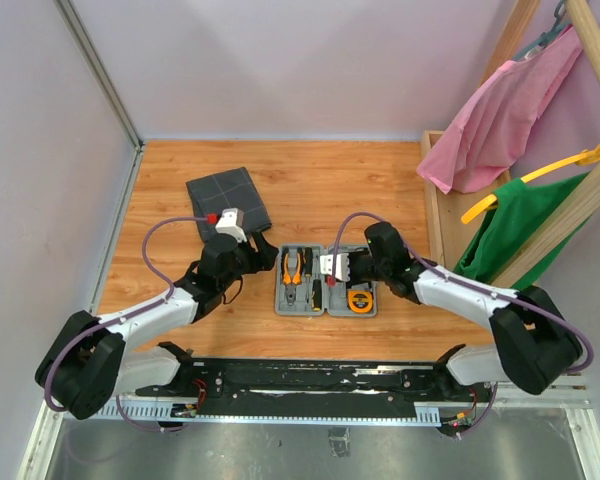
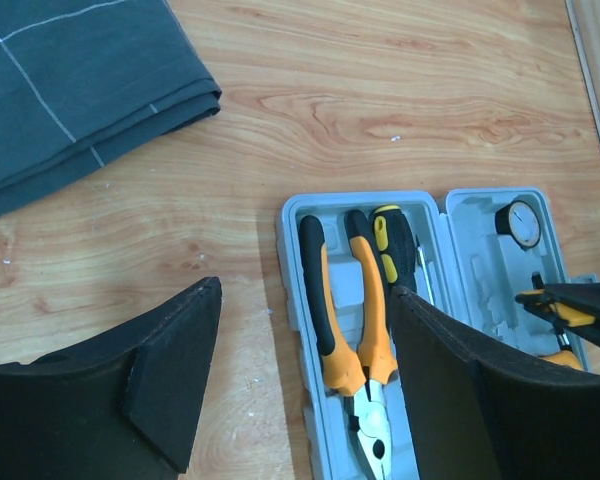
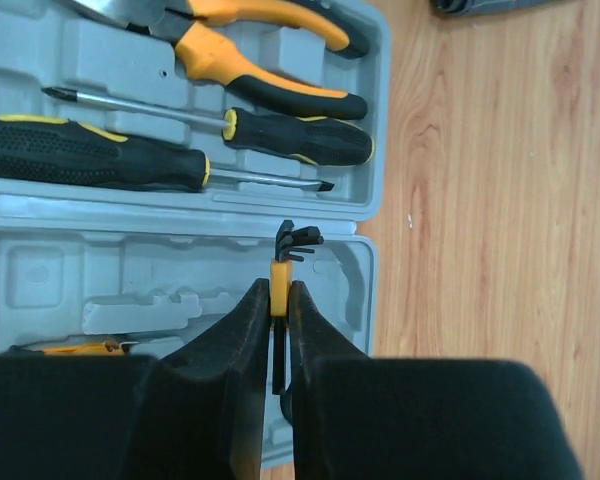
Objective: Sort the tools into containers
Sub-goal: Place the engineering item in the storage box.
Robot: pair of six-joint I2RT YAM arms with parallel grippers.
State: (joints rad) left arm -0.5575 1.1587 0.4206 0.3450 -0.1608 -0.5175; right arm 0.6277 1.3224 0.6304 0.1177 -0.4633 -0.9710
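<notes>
Two-arm tool sorting, late stage, described from the bottom of the top view upward.

**Hands.** The left hand point(image 1: 242, 256), at lower centre-left, hangs over the table point(image 1: 170, 180) with its fingers spread wide and nothing between them. In its wrist view one finger overlaps the middle of the case. The right hand point(image 3: 278, 300) is pinched tight on the small orange bit holder point(image 3: 278, 276). The holder stands upright between the pads, its black keys fanned out at the top.

**Case.** The light-grey case point(image 1: 277, 292) lies open at frame centre between the two hands.
- One half holds the orange-and-black pliers point(image 3: 250, 50) and two black-and-yellow screwdrivers point(image 3: 90, 155), each lying in a moulded recess.
- The other half carries a round orange piece point(image 1: 359, 300) at its lower right.
- The gripped bit holder hangs over this second half, above empty recesses. Whether it touches the plastic cannot be told.

**Cloth.** The dark grey folded cloth lies flat at upper left, well apart from the case, with nothing visible on it.

**Progress (judged).** Four tools are stowed and none lie loose on the wood. Seating the bit holder appears to be the step in hand. The cloth has received nothing so far.
</notes>
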